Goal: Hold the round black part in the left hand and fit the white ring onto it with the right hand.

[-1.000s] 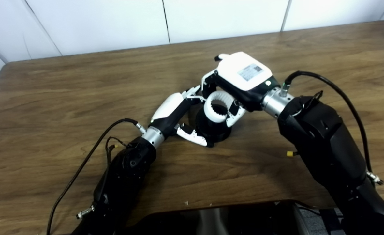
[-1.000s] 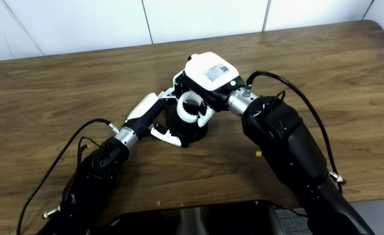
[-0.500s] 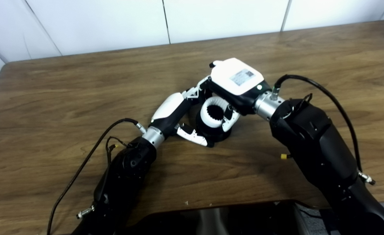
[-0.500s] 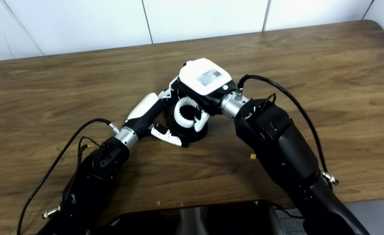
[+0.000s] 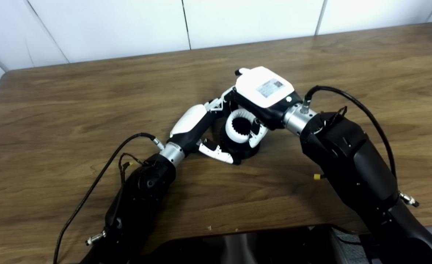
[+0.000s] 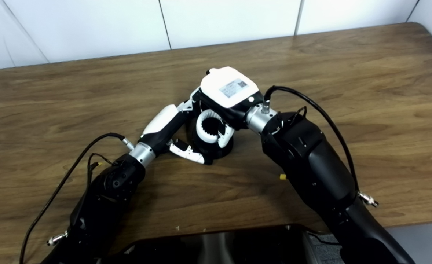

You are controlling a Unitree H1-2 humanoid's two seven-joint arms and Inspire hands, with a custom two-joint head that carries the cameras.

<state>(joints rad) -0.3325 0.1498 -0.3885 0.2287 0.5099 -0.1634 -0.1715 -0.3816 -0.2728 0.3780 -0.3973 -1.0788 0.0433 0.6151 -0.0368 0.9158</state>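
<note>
The round black part [image 5: 242,151] stands on the wooden table [image 5: 73,110] at its middle. My left hand [image 5: 197,126] is shut around its left side, thumb in front and fingers behind. The white ring [image 5: 235,127], toothed inside, sits on top of the black part; it also shows in the right eye view [image 6: 205,128]. My right hand [image 5: 262,93] is over it from the right and is shut on the ring, fingers curled around its rim. How far the ring is seated cannot be told.
A dark screen-like surface [image 5: 252,245] lies at the near table edge. White wall panels [image 5: 238,18] stand behind the far edge. Black cables [image 5: 102,172] trail from both forearms over the table.
My right hand has come down and a little left with the white ring, bringing it from just above the black part onto its top. My left hand has stayed in place.
</note>
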